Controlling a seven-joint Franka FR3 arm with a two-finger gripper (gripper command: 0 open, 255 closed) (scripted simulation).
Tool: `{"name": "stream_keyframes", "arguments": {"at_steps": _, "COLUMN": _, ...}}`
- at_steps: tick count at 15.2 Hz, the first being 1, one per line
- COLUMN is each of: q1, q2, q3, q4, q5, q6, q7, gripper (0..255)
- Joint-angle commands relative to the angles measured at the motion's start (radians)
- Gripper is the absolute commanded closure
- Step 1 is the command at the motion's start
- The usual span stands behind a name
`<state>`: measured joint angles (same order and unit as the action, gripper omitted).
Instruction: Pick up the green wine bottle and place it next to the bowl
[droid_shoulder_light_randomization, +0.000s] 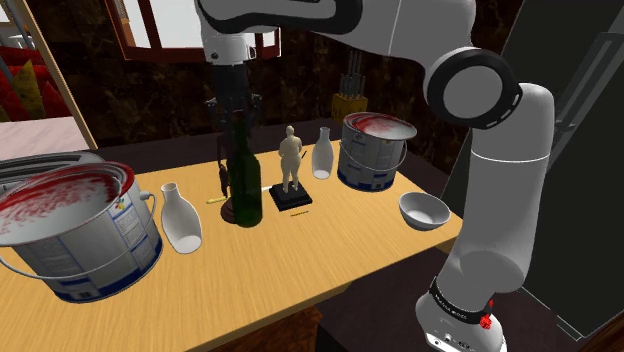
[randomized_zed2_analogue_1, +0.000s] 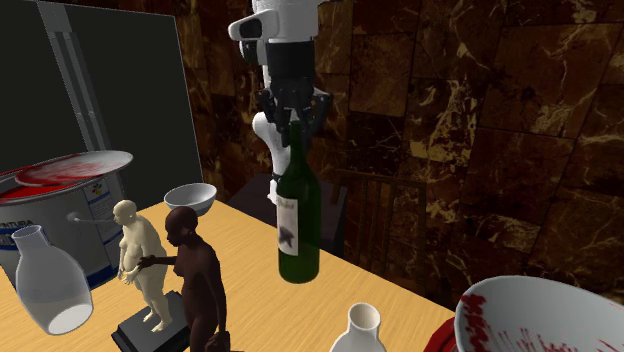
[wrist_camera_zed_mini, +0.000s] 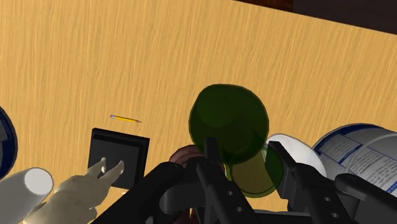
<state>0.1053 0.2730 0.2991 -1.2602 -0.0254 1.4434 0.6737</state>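
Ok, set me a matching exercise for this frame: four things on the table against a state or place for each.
1 green wine bottle
2 bowl
3 pale figurine
4 nearer paint bucket

a on a black base
b red-smeared on top
c directly under the gripper
d empty, whitish

Pairs: 1-c, 2-d, 3-a, 4-b.

I saw dark brown marbled walls (randomized_zed2_analogue_1: 480, 120) and a wood-framed window (droid_shoulder_light_randomization: 172, 24) behind the claw (randomized_zed2_analogue_1: 291, 114), a light wooden table (droid_shoulder_light_randomization: 340, 262) beneath.
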Motion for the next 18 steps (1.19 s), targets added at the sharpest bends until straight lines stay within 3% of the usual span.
{"name": "stream_keyframes", "arguments": {"at_steps": 1, "q1": -0.013, "q2": -0.023, "q3": -0.004, "q4": -0.001, "q5": 0.006, "q6": -0.022, "q7": -0.015, "gripper": 255}}
{"name": "stream_keyframes", "arguments": {"at_steps": 9, "q1": -0.115, "q2": -0.232, "q3": -0.063, "q4": -0.143, "q5": 0.057, "q6": -0.086, "q7": -0.162, "gripper": 255}}
{"name": "stream_keyframes", "arguments": {"at_steps": 18, "q1": -0.203, "q2": -0.382, "q3": -0.160, "q4": -0.173, "q5": 0.066, "q6": -0.210, "q7": -0.343, "gripper": 255}}
